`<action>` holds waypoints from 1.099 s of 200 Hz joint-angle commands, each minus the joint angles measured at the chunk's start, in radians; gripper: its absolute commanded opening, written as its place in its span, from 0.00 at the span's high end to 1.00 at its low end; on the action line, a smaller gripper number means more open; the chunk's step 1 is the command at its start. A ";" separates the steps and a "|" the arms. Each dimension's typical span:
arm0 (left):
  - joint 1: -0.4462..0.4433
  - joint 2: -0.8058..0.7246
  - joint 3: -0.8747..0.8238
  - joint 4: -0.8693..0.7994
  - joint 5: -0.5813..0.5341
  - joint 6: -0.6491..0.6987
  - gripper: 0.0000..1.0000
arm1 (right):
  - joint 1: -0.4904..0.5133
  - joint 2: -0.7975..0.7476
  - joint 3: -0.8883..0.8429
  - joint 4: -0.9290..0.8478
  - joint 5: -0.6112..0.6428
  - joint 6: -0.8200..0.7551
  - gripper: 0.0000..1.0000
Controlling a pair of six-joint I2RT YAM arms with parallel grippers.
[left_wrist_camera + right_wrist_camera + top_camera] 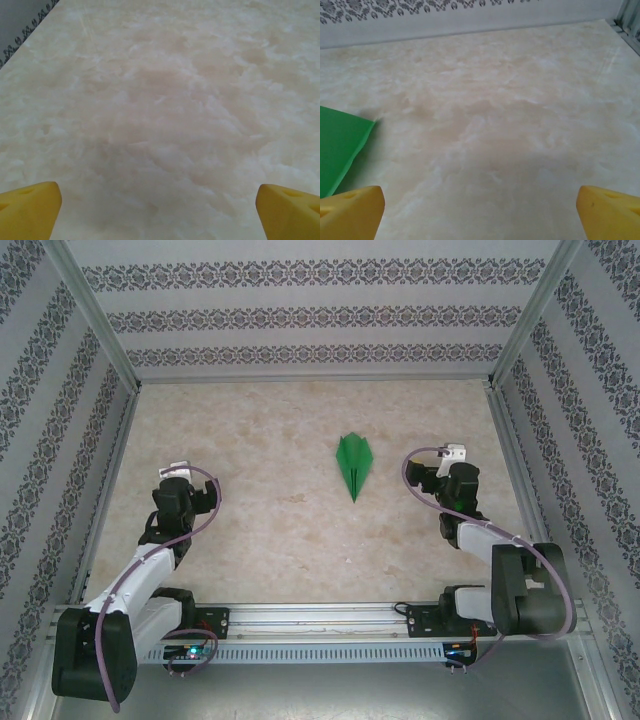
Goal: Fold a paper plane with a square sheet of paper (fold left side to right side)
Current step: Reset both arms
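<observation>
1. Paper plane sits right of the left gripper, which gapes wide and empty at mid-left.
2. Plane lies flat at centre frame, nose pointing down; its folds are hard to read.
3. Mid-right, the right gripper gapes empty; its wrist view cuts the plane off at the left edge.

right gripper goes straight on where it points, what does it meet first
Probably just bare table; the paper plane lies left of the right gripper's line. Depth is unclear.
</observation>
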 commanded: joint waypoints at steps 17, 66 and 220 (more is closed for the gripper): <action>0.014 -0.008 -0.013 0.047 0.026 0.017 0.00 | -0.005 0.007 -0.044 0.160 -0.022 -0.058 0.01; 0.016 -0.025 -0.010 0.023 0.034 0.012 0.00 | -0.005 0.089 -0.067 0.309 -0.020 -0.086 0.02; 0.026 0.111 -0.056 0.313 0.132 0.084 0.01 | -0.020 0.241 -0.019 0.334 0.018 -0.049 0.02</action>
